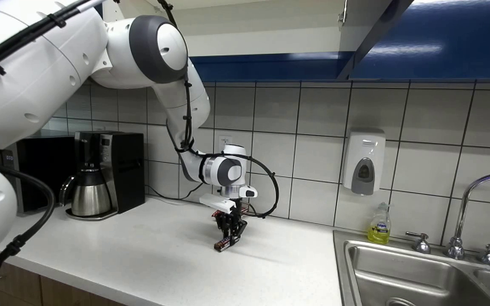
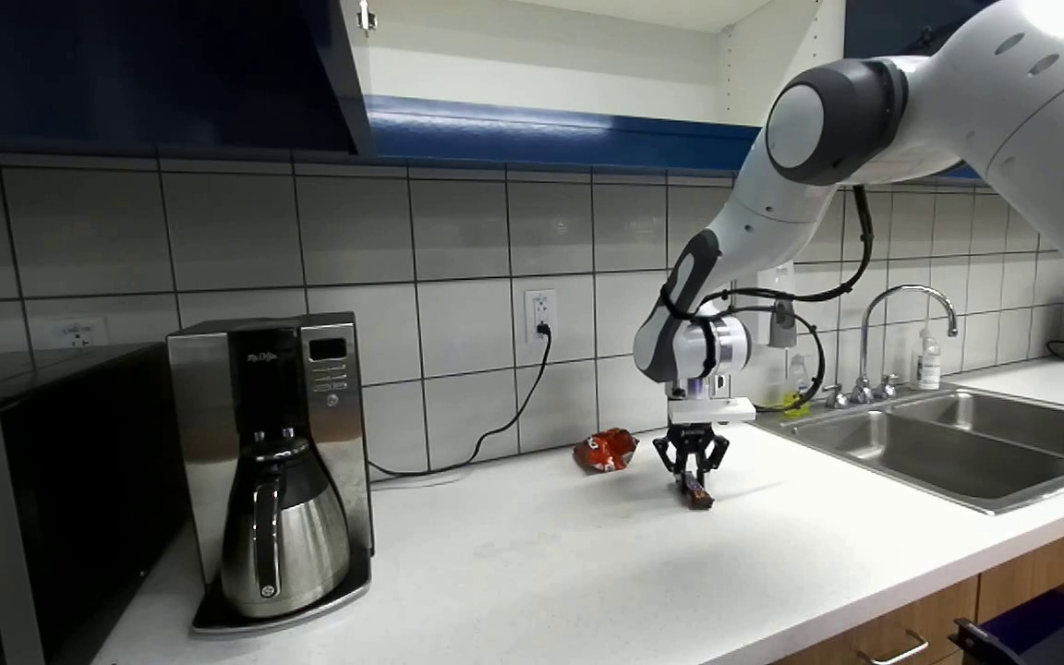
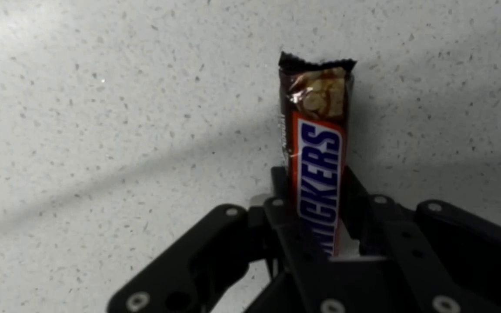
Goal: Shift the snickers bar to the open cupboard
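The arm [image 2: 777, 212] is wearing white shells [image 1: 36, 80] pitted with small ovals [image 1: 32, 117], its joints [image 1: 146, 51] banded dark grey. Black cable [image 1: 21, 41], cinched with ties [image 1: 57, 20], is trailing along it. Pale screws [image 3: 138, 300] are studding the black links [image 3: 185, 256] of the claw [image 3: 315, 187].

Snickers bar [image 3: 318, 134] in gripper [image 2: 694, 477], pkt [image 2: 606, 451] behind, coffee mkr [image 1: 119, 170] L, sink [image 1: 406, 272] R, cupboard [image 2: 550, 69] above

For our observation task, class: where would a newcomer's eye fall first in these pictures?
The big white robot arm probably comes first, arching above the counter in both exterior views. Next is its black hand, low down, closed on the snickers bar, which sits right of centre in the wrist view. Then comes the open cupboard, white inside and edged glossy blue, high above the counter.
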Controlling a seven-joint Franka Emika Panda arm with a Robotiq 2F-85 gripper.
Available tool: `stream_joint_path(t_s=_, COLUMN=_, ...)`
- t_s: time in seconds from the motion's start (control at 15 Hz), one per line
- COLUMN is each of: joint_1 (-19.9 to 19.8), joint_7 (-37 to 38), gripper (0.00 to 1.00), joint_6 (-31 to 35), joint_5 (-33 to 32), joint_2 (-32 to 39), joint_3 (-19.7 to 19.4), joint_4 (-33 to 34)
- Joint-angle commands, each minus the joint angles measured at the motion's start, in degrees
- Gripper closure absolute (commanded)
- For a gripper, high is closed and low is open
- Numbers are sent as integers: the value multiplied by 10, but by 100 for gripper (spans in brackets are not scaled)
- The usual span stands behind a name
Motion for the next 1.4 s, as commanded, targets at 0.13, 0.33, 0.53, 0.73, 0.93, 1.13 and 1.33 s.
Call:
stream_joint_path(t_s=0.13, joint_1=1, joint_7=-6, gripper=93, joint_6=-16, joint_5=-45, joint_2=-77, joint_3=-8, joint_4=-40)
stream_joint_path(t_s=0.33, joint_1=2, joint_7=-10, gripper=92, joint_6=-18, joint_5=-69, joint_2=-111, joint_3=-10, joint_4=-65)
stream_joint_path(t_s=0.53, joint_1=1, joint_7=-14, gripper=92, joint_6=-17, joint_5=-86, joint_2=-139, joint_3=-8, joint_4=-93)
stream_joint_path(t_s=0.73, joint_1=-2, joint_7=-20, gripper=92, joint_6=-5, joint_5=-97, joint_2=-172, joint_3=-7, joint_4=-138)
stream_joint_path(t_s=0.93, joint_1=-2, joint_7=-26, gripper=92, joint_6=9, joint_5=-106, joint_2=-210, joint_3=-9, joint_4=-190)
stream_joint_path(t_s=1.13, joint_1=0, joint_7=-26, gripper=92, joint_6=20, joint_5=-128, joint_2=-251, joint_3=-12, joint_4=-247)
stream_joint_path(t_s=1.33, joint_1=2, joint_7=-24, gripper=92, joint_6=29, joint_5=-155, joint_2=-296, joint_3=-13, joint_4=-308)
